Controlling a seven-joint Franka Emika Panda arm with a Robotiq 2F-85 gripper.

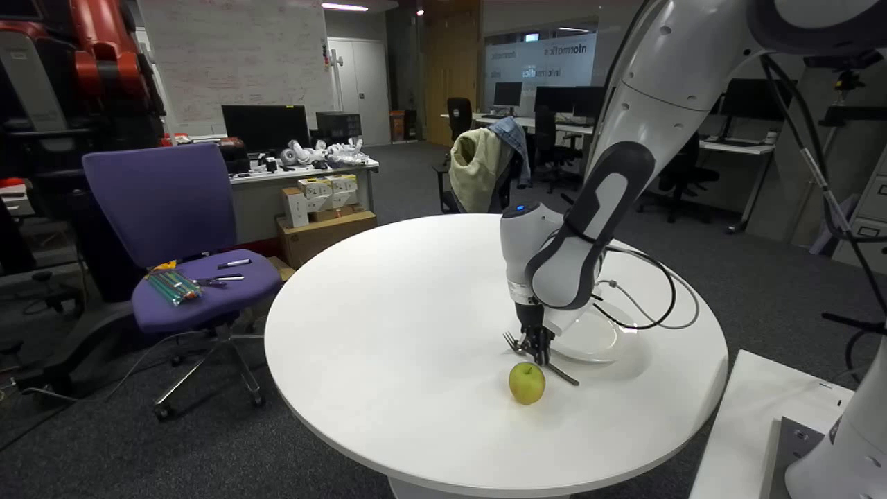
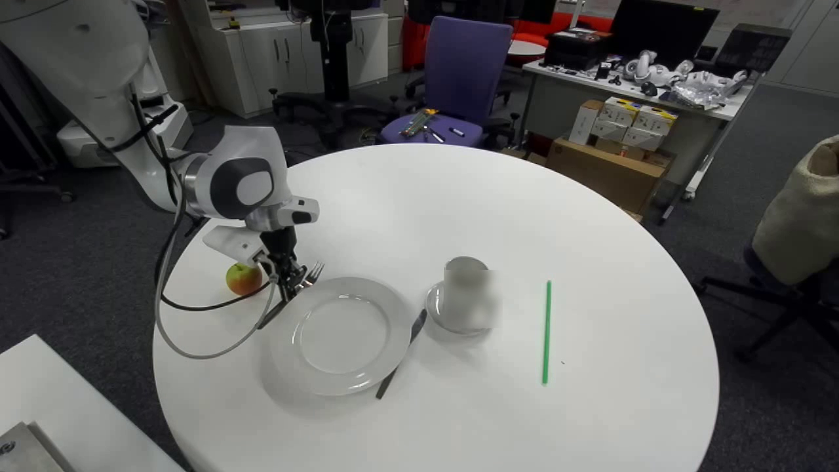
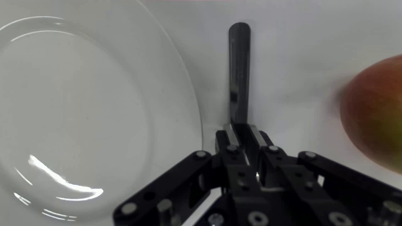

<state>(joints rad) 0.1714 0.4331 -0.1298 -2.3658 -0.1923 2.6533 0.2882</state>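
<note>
Closest to the lens, filling the bottom of the wrist view, it's the black hand (image 3: 241, 133), jaws drawn in narrow with the fork (image 3: 239, 72) pinched between them, and it's the dark, slim handle we can see, running straight out ahead of the hand. Look to the hand's left in that view: the white plate (image 3: 94, 103), its rim just beside the jaws, bright streaks of light on its gloss. And to the hand's right, the apple (image 3: 377, 113), red running into yellow-green, near but not touching, cut off by the edge of the view.

Over to an exterior view, and the hand points down at the round white counter (image 1: 388, 333), between apple and plate, the fork slanting through its grip: tines poking out on one side, handle on the opposite side. Does the fork lie flat under there? Can't tell from here!

Past the plate from the hand, in an exterior view, there's a knife (image 2: 417, 325) along the far rim, then a saucer (image 2: 434, 308) bearing a pale cup (image 2: 467, 298), badly blurred. Farther out again from the hand, a green stick (image 2: 546, 333) lies on the counter, well apart from the cup. And way beyond the counter, a purple chair (image 2: 462, 72).
</note>
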